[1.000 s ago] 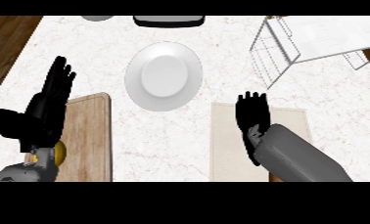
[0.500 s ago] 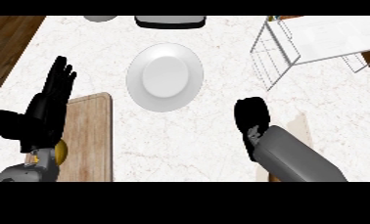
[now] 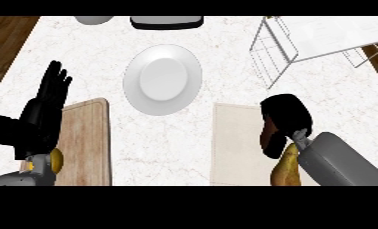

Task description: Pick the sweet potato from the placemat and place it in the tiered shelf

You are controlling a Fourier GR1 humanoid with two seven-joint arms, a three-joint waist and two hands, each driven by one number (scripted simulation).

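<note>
The orange-brown sweet potato (image 3: 283, 169) lies at the right edge of the beige placemat (image 3: 235, 143), partly hidden by my right forearm. My right hand (image 3: 285, 117) is over its upper end, fingers curled down round it. The white wire tiered shelf (image 3: 275, 48) stands at the upper right, apart from the hand. My left hand (image 3: 43, 110) rests open at the left edge, fingers up.
A white plate (image 3: 162, 78) sits in the middle of the marble counter. A wooden cutting board (image 3: 85, 143) lies at the lower left beside the left hand. A grey bowl (image 3: 94, 20) and a dark tray (image 3: 167, 22) stand at the far edge.
My right hand has shifted to the right and its fingers have curled from straight down onto the sweet potato, which now shows below the wrist. The left hand has stayed still.
</note>
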